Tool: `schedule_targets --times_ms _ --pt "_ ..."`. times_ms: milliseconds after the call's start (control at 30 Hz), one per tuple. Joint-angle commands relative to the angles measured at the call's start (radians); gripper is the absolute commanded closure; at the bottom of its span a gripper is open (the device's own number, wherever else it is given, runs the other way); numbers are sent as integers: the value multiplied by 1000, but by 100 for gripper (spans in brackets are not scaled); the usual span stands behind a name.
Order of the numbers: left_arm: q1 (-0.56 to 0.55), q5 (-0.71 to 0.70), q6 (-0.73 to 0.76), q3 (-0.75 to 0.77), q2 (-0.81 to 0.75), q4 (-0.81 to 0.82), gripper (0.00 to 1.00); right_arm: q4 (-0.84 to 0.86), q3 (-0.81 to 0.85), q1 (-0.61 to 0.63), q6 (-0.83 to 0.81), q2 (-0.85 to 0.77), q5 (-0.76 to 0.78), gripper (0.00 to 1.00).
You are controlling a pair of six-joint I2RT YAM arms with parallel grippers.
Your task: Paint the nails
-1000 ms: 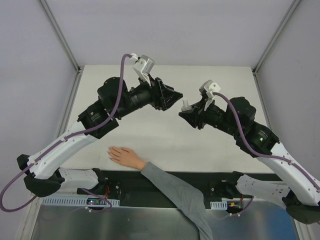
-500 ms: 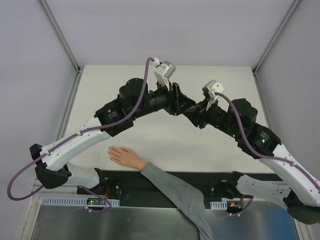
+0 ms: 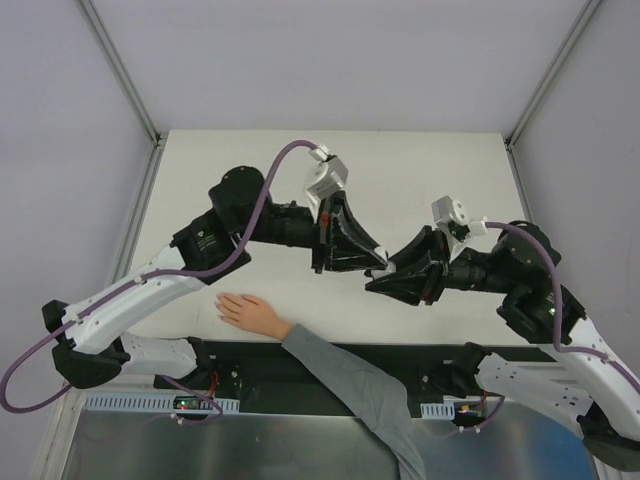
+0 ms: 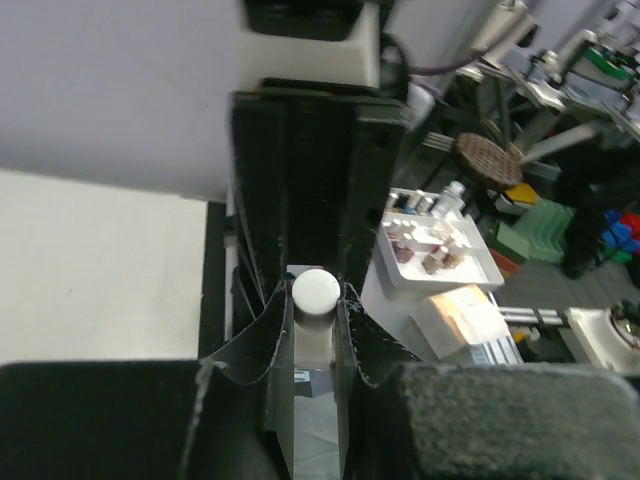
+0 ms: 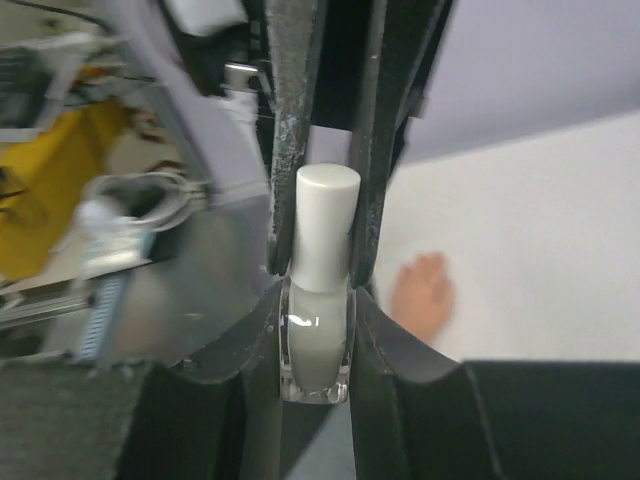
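**Nails (image 3: 222, 301) lie well apart from the pinched bottle (image 5: 318, 345)**

Now the right gripper (image 3: 380, 278) clamps the bottle's glass body and the left gripper (image 3: 374, 260) pinches its cap (image 5: 326, 225). From that bottle, the nails sit off toward the left arm's (image 3: 150, 290) base, on the hand (image 3: 250, 313) lying flat, fingers (image 3: 230, 306) pointing left. Left arm looks nearer.

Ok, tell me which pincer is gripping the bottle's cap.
The left pincer; it clamps the white cap, while the right pincer holds the glass body.

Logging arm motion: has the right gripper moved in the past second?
Yes. The right gripper, holding the bottle, moved toward the near table edge, where the hand rests.
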Motion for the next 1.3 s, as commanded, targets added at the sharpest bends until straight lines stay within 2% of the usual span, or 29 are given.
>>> schedule_targets --times_ms 0,133,167,200,267,333,367,400,433,467,567,600,700,900,967,1100,1133,1200,1233,1267 --pt "41 198 -8 -60 -62 122 100 424 -16 23 222 -4 -507 100" --pt "60 149 -25 -63 -55 98 100 210 31 15 63 5 -403 100" --pt "67 127 -34 -61 -55 89 93 173 45 15 31 15 -377 100" --pt "90 103 -35 -58 -59 57 68 100 74 15 -29 37 -352 100" --pt "112 45 -28 -54 -80 35 50 18 102 14 -97 57 -247 100" --pt "139 -70 -25 -55 -104 -25 32 -91 148 17 -163 95 -127 100" --pt "138 -116 -12 -54 -125 -40 29 -119 163 15 -174 107 22 100" --pt "138 -209 -8 -52 -131 -51 26 -157 175 20 -180 121 100 100" --pt "139 -245 -8 -51 -136 -65 25 -168 191 22 -185 147 169 100" --pt "139 -276 -13 -43 -137 -68 25 -174 194 23 -186 156 274 100" --pt "139 -368 -33 -26 -125 -76 25 -159 195 26 -177 182 405 100" --pt "138 -382 -36 -23 -121 -76 26 -154 197 28 -172 190 426 100" --pt "138 -442 -62 -2 -90 -92 36 -168 231 29 -151 225 458 100" --pt "118 -439 -88 49 -9 -109 36 -169 241 34 -129 250 502 100" --pt "103 -433 -88 66 14 -112 40 -173 243 37 -131 249 521 100" --pt "70 -419 -93 92 45 -120 50 -174 246 45 -128 241 556 100" --pt "66 -418 -100 100 57 -123 58 -176 248 48 -126 241 558 100" --pt "51 -396 -105 113 67 -122 67 -183 254 54 -125 241 568 100" --pt "47 -384 -110 116 76 -122 77 -188 255 60 -125 236 578 100" --pt "44 -362 -114 120 80 -122 84 -188 255 61 -125 233 579 100"
